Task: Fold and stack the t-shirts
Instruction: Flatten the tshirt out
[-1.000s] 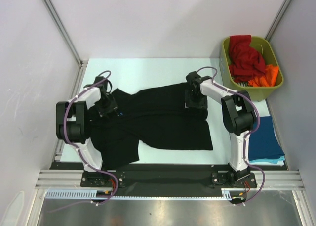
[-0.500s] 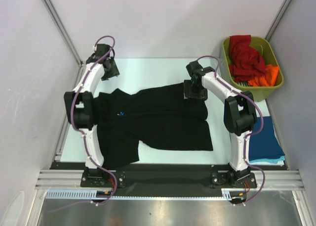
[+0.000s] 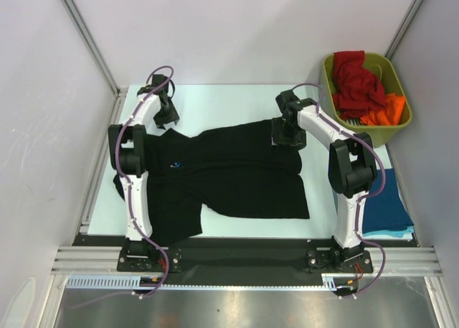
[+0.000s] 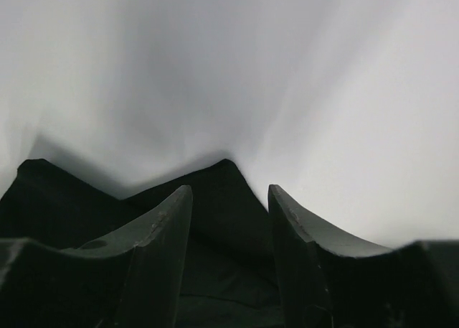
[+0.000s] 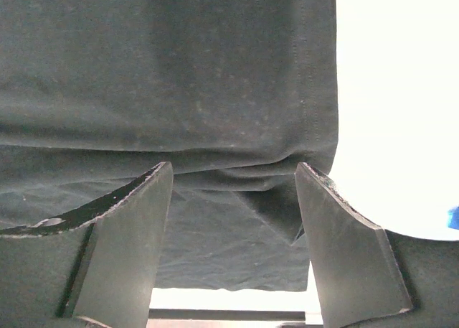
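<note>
A: Where does the black t-shirt (image 3: pixel 237 177) lie?

B: It is spread flat across the middle of the bench (image 3: pixel 222 102), reaching from the left side toward the right. One flap hangs down to the near edge on the left. A small light-blue print (image 3: pixel 174 165) shows on its left part.

A: And the left gripper (image 3: pixel 166 118)?

B: It sits at the shirt's far-left corner, close to the far-left corner of the bench. From the left wrist camera its fingers (image 4: pixel 161 227) stand apart with a clear gap. A peak of black cloth shows in that gap, just past the tips. Whether the pads touch the cloth, I cannot tell.

A: The right gripper (image 3: pixel 288 136)?

B: It is over the shirt's right side, by the fold across its middle. In the right wrist view its jaws are spread wide with nothing clamped. The shirt's stitched hem runs beneath them, and bare bench shows to the right of the hem.

A: The other shirts?

B: An olive-green bin (image 3: pixel 324 84) stands at the far-right corner. It holds a red t-shirt (image 3: pixel 355 80) heaped at its far end and an orange t-shirt (image 3: pixel 387 111) at its near end. A dark blue t-shirt (image 3: pixel 384 199) lies folded at the right edge, by the near-right corner. It is just beside the right arm and apart from the black one.
</note>
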Controlling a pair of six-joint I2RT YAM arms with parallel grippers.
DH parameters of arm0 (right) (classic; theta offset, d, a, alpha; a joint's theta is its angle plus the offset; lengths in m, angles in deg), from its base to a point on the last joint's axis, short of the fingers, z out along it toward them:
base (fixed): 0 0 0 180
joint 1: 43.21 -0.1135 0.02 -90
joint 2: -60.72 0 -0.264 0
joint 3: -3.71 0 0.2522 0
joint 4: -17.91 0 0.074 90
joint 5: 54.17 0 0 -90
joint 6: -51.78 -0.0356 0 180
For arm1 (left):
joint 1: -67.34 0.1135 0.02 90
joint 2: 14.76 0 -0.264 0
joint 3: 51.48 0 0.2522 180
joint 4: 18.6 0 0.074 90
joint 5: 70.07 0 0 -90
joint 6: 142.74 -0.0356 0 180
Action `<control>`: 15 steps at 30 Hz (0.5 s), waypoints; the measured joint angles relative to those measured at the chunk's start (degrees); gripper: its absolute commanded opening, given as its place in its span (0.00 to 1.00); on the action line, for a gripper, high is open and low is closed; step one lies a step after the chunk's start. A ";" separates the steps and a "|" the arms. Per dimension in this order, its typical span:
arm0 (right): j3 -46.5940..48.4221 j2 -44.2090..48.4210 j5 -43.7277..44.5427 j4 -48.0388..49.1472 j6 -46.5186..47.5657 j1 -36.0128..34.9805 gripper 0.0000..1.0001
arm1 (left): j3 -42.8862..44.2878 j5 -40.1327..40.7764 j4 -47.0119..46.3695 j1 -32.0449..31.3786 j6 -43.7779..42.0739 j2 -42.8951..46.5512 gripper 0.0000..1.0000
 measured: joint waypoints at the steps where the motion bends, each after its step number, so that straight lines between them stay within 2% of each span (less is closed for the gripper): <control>1: -0.22 0.11 -0.02 0.07 0.00 0.09 0.75 | 0.00 0.00 0.20 0.00 0.42 -0.15 0.51; 15: -1.31 1.46 -0.22 0.48 -0.07 0.35 0.75 | -0.13 0.70 0.13 0.00 3.13 -1.73 0.48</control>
